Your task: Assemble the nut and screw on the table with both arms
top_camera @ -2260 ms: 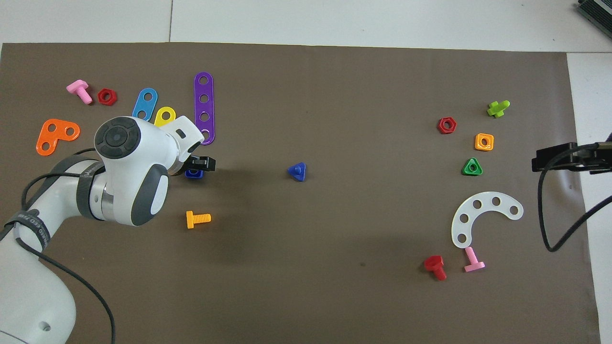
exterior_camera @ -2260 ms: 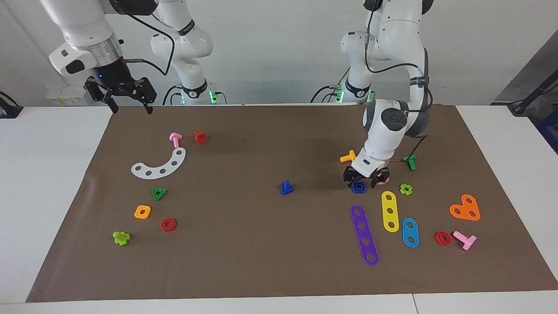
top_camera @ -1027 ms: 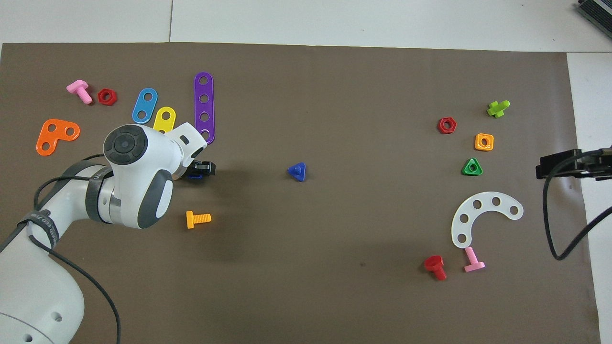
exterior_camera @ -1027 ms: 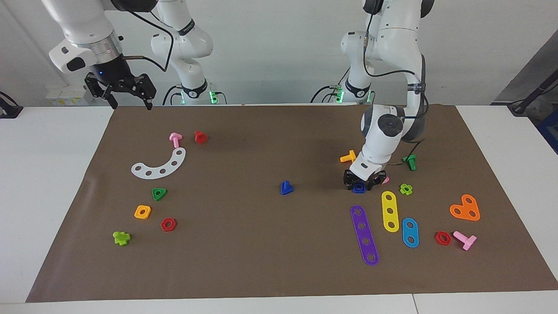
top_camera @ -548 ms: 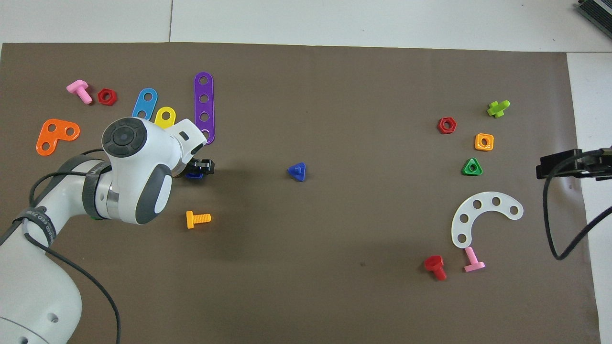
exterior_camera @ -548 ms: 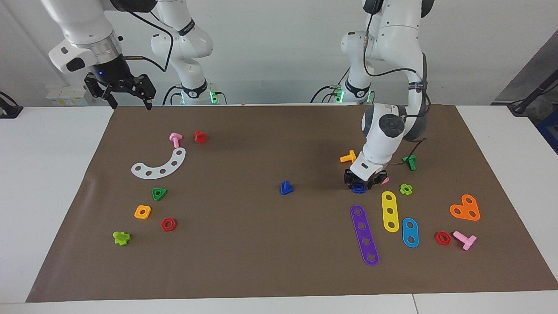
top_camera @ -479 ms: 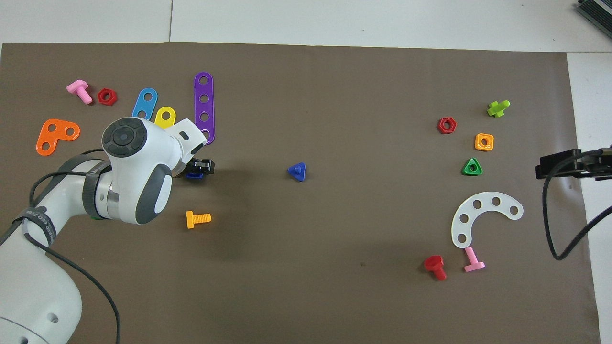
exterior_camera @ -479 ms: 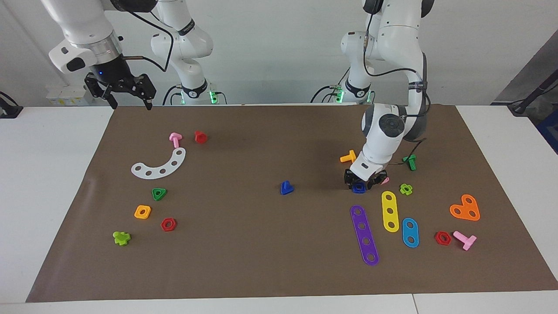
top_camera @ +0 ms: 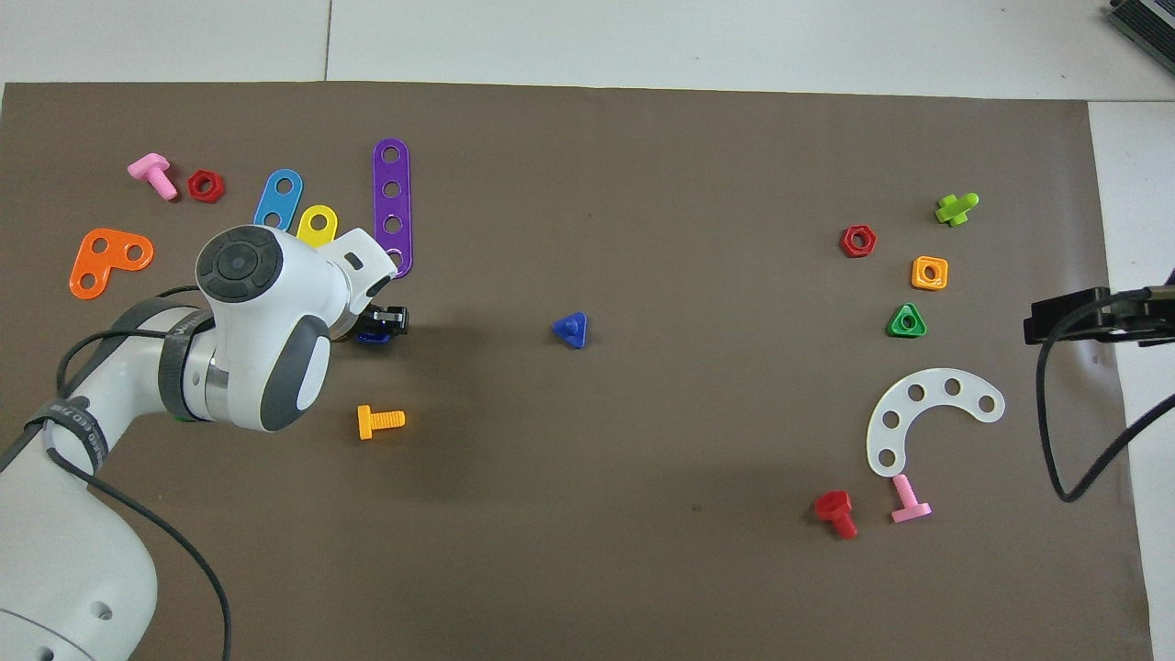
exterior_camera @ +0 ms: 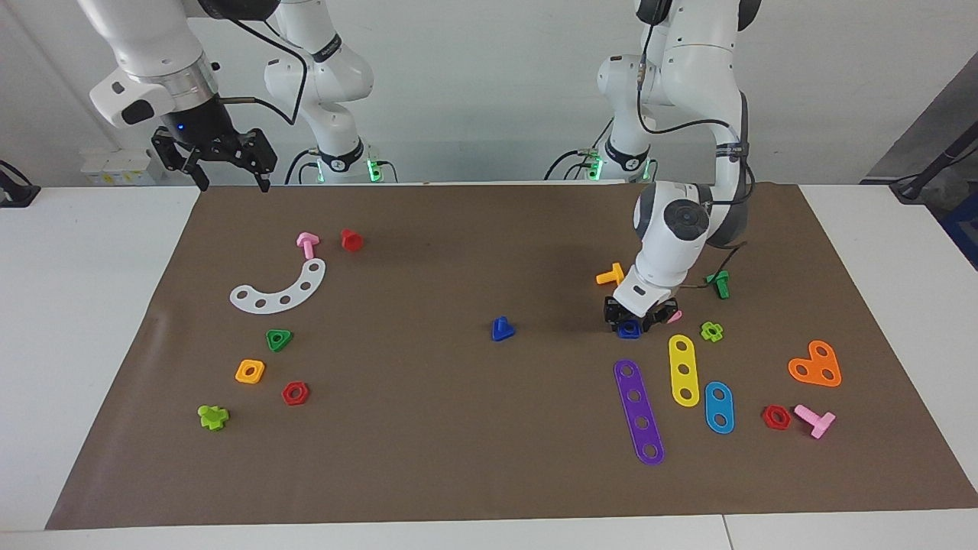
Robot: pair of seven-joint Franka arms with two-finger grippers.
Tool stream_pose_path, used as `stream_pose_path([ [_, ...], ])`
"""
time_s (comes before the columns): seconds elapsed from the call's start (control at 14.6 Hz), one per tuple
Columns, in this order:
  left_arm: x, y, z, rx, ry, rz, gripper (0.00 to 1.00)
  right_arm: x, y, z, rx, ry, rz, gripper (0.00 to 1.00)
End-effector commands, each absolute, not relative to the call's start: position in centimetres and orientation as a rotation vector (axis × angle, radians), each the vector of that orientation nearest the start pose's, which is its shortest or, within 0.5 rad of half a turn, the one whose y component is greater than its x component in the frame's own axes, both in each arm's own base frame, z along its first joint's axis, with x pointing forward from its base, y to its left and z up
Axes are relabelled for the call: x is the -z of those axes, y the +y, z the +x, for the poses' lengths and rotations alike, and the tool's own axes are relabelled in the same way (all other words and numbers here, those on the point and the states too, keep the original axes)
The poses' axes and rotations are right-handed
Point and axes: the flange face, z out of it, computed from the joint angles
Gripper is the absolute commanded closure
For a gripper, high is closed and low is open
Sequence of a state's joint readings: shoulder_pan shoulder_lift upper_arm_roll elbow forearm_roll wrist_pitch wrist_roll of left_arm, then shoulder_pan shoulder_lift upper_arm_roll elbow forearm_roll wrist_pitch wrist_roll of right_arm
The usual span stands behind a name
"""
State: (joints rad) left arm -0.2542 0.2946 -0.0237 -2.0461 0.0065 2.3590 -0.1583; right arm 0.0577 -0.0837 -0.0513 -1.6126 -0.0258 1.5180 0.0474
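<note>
The blue square nut [exterior_camera: 629,328] lies on the brown mat [exterior_camera: 458,428] toward the left arm's end; only an edge of it shows in the overhead view [top_camera: 373,337]. My left gripper [exterior_camera: 631,319] is down at the mat and closing around the nut; in the overhead view [top_camera: 384,323] the wrist hides most of it. The blue screw [exterior_camera: 501,329] with the triangular head stands alone mid-mat, stem up, also seen from overhead [top_camera: 571,330]. My right gripper [exterior_camera: 233,182] is open and empty, raised over the mat's edge at the right arm's end, and waits.
A pink nut [exterior_camera: 675,315], an orange screw [exterior_camera: 611,273], a green screw [exterior_camera: 718,283] and purple [exterior_camera: 639,411] and yellow [exterior_camera: 684,370] strips crowd the left gripper. A white curved strip [exterior_camera: 279,289], a green triangular nut [exterior_camera: 279,339] and an orange square nut [exterior_camera: 250,371] lie at the right arm's end.
My left gripper has begun closing around the blue nut and stays at the mat. The right gripper has drifted slightly toward the middle. The blue screw has not moved.
</note>
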Motion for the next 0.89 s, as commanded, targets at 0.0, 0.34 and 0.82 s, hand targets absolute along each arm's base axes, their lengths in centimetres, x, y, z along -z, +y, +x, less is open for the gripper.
stream_pose_path([
  [0.0, -30.02, -15.88, 56.92, 0.031, 0.176, -3.127, 0.38, -65.02, -0.19, 51.89, -0.019, 0.032, -3.171, 0.00],
  [0.34, -29.93, -15.76, 56.82, 0.028, 0.176, -3.126, 0.42, -65.02, -0.19, 51.89, -0.019, 0.032, -3.171, 0.00],
  [0.82, -29.66, -15.63, 56.67, 0.026, 0.186, -3.126, 0.52, -64.94, -0.19, 51.88, -0.021, 0.032, -3.171, 0.00],
])
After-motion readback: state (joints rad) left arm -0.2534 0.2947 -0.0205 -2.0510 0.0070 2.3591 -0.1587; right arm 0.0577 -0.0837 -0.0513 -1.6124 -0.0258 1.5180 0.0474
